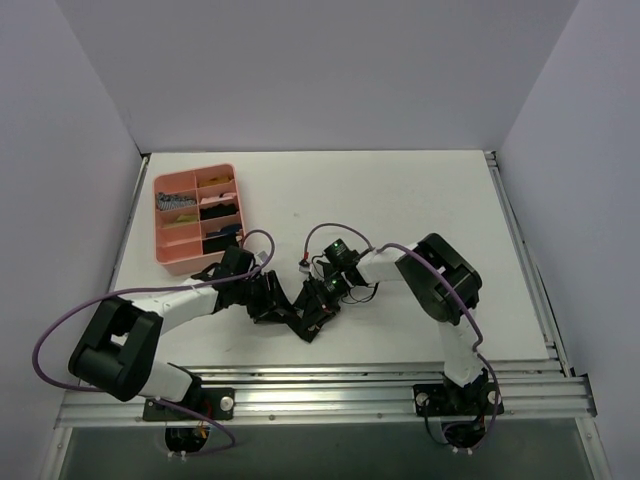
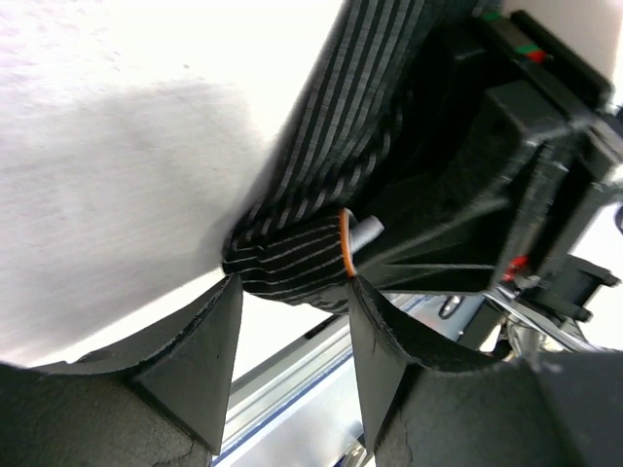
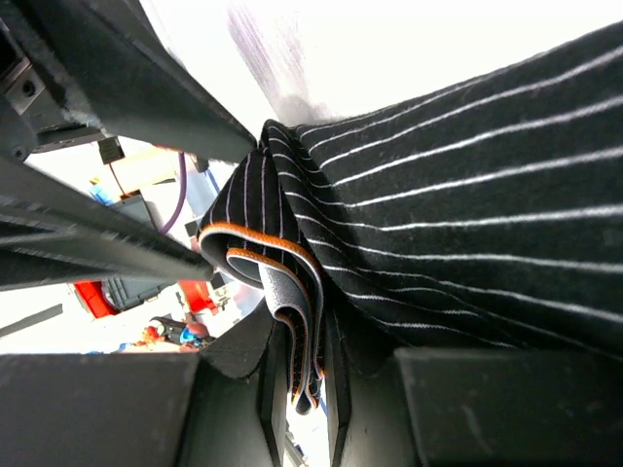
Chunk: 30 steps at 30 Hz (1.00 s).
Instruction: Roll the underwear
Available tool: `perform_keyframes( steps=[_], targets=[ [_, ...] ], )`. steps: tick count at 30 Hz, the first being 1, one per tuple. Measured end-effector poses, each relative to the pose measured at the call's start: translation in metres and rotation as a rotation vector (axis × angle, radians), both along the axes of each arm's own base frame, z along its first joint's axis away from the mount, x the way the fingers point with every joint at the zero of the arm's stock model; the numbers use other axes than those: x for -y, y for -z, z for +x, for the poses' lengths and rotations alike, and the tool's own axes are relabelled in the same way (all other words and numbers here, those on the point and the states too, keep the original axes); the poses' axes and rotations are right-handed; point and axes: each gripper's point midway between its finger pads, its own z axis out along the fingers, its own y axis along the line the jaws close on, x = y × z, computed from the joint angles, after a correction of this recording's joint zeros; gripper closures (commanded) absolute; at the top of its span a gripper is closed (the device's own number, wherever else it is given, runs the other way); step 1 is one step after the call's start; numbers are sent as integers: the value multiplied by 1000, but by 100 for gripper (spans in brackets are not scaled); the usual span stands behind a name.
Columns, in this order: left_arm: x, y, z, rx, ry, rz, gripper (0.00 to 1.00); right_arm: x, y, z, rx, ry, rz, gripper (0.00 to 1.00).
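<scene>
The underwear [image 3: 467, 195] is black fabric with thin white stripes and an orange-edged band. In the right wrist view its band is folded over several times, and my right gripper [image 3: 304, 384] is shut on that folded edge. In the left wrist view a bunched corner of the underwear [image 2: 292, 263] lies just beyond my fingertips. My left gripper [image 2: 292, 297] stands open, with an empty gap between its fingers [image 2: 204, 355]. From above, my left gripper [image 1: 283, 303] and my right gripper [image 1: 322, 297] meet over the dark underwear [image 1: 305, 322] near the table's middle front.
A pink divided tray [image 1: 165, 255] with small folded items stands at the back left, close to my left arm. An aluminium rail [image 1: 320, 385] runs along the near edge. The right gripper's body [image 2: 526, 146] crowds the left wrist view.
</scene>
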Motion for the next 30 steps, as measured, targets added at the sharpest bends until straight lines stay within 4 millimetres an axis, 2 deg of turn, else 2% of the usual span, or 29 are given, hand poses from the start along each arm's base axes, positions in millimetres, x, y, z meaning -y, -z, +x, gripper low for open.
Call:
perform_keyframes(
  steps=[4, 6, 8, 9, 12, 15, 21, 24, 26, 27, 30],
  targets=[
    [-3, 6, 0, -12, 7, 31, 46, 0, 0, 0, -9, -1, 7, 100],
    [-3, 7, 0, -12, 9, 35, 52, -1, 0, 0, -11, -1, 9, 100],
    [-3, 8, 1, -12, 10, 36, 58, -1, 0, 0, -12, 0, 9, 94],
    [-3, 8, 1, -13, 10, 36, 60, -1, 0, 0, -13, 0, 9, 87],
    [-3, 11, 1, -24, 8, 38, 66, -1, -1, 0, -16, 3, 8, 75],
    [-2, 15, 1, -43, 7, 43, 67, -2, -5, 2, -8, 12, 8, 69],
    [0, 20, 4, -71, 5, 43, 66, -3, -8, 7, 56, 35, -21, 66],
    [0, 20, 5, -76, 4, 45, 67, -2, -8, 11, 93, 51, -42, 67],
    [1, 20, 6, -81, 4, 47, 66, -2, -7, 14, 117, 61, -60, 71],
    [2, 20, 7, -83, 4, 48, 66, -1, -7, 15, 128, 66, -69, 80],
    [2, 20, 7, -89, 3, 51, 67, 2, -2, 19, 155, 81, -101, 98]
  ],
)
